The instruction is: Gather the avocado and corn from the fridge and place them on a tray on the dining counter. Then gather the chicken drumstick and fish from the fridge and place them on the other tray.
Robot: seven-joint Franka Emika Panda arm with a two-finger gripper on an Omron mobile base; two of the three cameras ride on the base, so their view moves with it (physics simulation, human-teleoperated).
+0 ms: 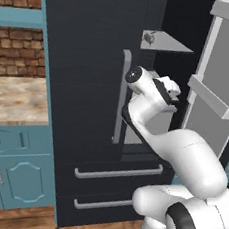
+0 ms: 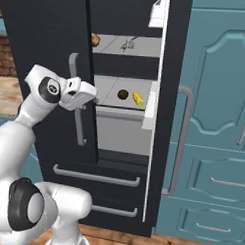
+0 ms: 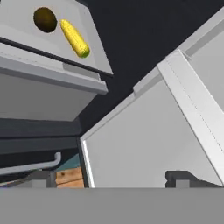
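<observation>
The fridge [image 1: 85, 83] has its left door shut and its right door [image 1: 222, 73] swung open. On the middle shelf lie the avocado [image 2: 123, 94] and, just right of it, the corn [image 2: 138, 99]. The hand view has the avocado [image 3: 45, 19] and corn [image 3: 75, 38] at upper left, well off from the fingertips [image 3: 41, 178]. One shelf up lie the fish [image 2: 128, 44] and the chicken drumstick [image 2: 95, 40]; the fish [image 1: 150, 38] also appears from the left. My gripper [image 2: 95, 100] [image 1: 176, 103] [image 3: 113, 179] hangs open and empty at the fridge opening. The dining counter and trays are out of view.
The open door's inner panel [image 3: 144, 144] with its bins [image 1: 211, 97] stands close on my right. Two fridge drawers [image 1: 117, 172] sit below. A stone top [image 1: 13, 97] over teal cabinets lies left, and tall teal cabinets [image 2: 215, 97] stand right.
</observation>
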